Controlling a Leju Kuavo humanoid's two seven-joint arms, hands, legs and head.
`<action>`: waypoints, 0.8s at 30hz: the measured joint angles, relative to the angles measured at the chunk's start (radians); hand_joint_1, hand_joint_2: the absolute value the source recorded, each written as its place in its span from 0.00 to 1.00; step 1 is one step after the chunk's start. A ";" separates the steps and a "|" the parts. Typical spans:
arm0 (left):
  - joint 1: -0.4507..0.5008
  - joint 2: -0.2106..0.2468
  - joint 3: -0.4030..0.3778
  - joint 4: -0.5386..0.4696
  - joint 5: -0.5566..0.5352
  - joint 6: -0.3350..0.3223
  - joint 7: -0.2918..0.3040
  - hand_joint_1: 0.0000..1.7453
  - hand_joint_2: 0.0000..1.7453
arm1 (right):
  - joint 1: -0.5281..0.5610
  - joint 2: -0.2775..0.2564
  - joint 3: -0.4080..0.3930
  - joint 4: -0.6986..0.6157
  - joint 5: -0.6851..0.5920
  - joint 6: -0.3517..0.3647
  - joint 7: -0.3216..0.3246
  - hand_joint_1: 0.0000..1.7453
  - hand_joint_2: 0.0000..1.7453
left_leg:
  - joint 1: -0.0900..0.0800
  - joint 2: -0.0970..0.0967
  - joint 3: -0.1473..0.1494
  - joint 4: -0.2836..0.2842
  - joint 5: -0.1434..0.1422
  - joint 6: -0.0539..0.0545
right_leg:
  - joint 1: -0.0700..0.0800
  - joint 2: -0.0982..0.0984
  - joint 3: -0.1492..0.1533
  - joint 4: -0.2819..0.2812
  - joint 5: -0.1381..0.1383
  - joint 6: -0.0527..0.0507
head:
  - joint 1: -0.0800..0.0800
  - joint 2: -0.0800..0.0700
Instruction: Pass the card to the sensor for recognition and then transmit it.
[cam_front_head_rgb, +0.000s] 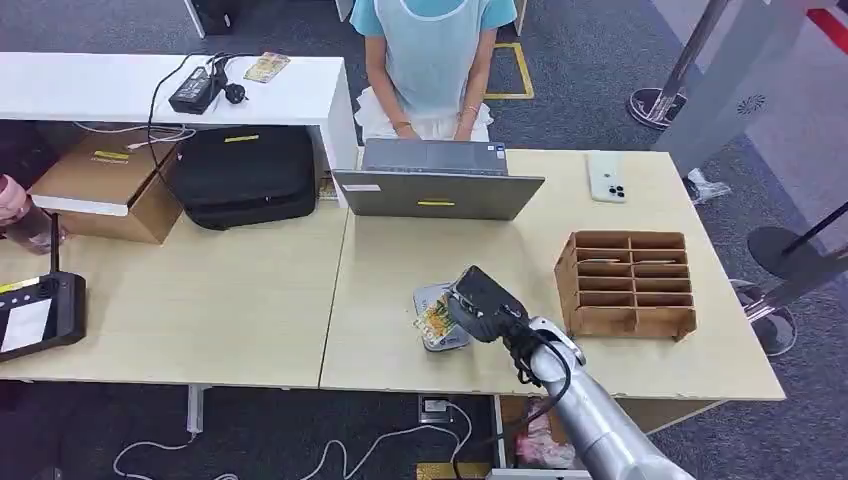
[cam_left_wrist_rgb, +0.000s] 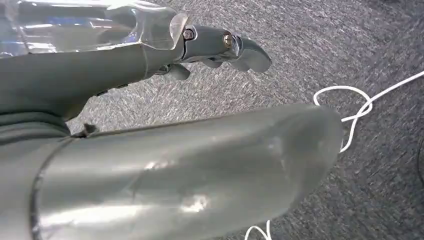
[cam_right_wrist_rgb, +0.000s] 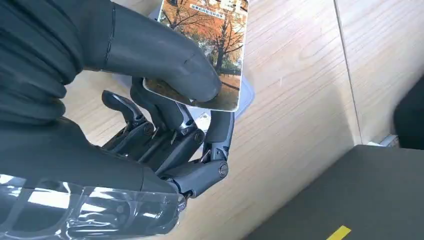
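Light wood worktop (cam_front_head_rgb: 250, 300) spans the head view, w/ a person (cam_front_head_rgb: 430, 60) in a pale blue top seated at its far edge. Large black bag (cam_front_head_rgb: 245, 175) lies near the far left, beside a cardboard box (cam_front_head_rgb: 105, 185). Grey laptop (cam_front_head_rgb: 440, 180) sits open at the far edge, centre, facing the person. Wooden slotted organizer (cam_front_head_rgb: 628, 283) stands toward the right end, near the front edge. Black device w/ a screen (cam_front_head_rgb: 35, 315) rests at the left edge. White phone (cam_front_head_rgb: 607, 176) lies face down near the far right corner.

Right arm reaches in over the front edge; right hand (cam_front_head_rgb: 487, 303) holds the card (cam_right_wrist_rgb: 210, 55) approx. at the middle of the front half of the worktop. In the right wrist view the thick thumb (cam_right_wrist_rgb: 165, 55) presses on the card's printed face, an autumn-tree picture, w/ dark fingers (cam_right_wrist_rgb: 165, 115) curled under it. Card sits just over a small grey sensor pad (cam_front_head_rgb: 440, 335) on the worktop; touching or not, cannot tell.

Left hand (cam_left_wrist_rgb: 220, 47) hangs over grey carpet (cam_left_wrist_rgb: 350, 45) near a white cable (cam_left_wrist_rgb: 360, 107), holding nothing; fingers curl inward at the tips.
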 joint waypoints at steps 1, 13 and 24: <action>-0.002 0.000 -0.003 0.000 0.000 -0.001 0.005 0.00 0.00 | 0.000 0.000 0.000 0.001 -0.001 -0.001 0.000 1.00 1.00 | 0.000 0.000 0.000 0.000 0.000 0.000 | 0.000 0.000 0.000 0.000 0.000 0.000 | 0.000 0.000; -0.021 -0.005 -0.039 0.000 -0.017 -0.006 0.026 0.00 0.00 | -0.005 0.001 0.000 0.042 -0.006 -0.001 0.019 1.00 1.00 | 0.000 0.001 0.000 0.000 0.000 0.000 | 0.000 0.001 -0.001 0.000 0.000 0.000 | 0.000 0.000; -0.050 -0.016 -0.067 0.000 -0.030 -0.008 0.039 0.00 0.00 | -0.040 0.009 -0.002 0.122 -0.013 -0.009 0.023 1.00 1.00 | 0.000 0.001 0.000 0.000 0.000 0.000 | 0.000 0.001 -0.001 0.000 0.000 0.000 | 0.000 0.000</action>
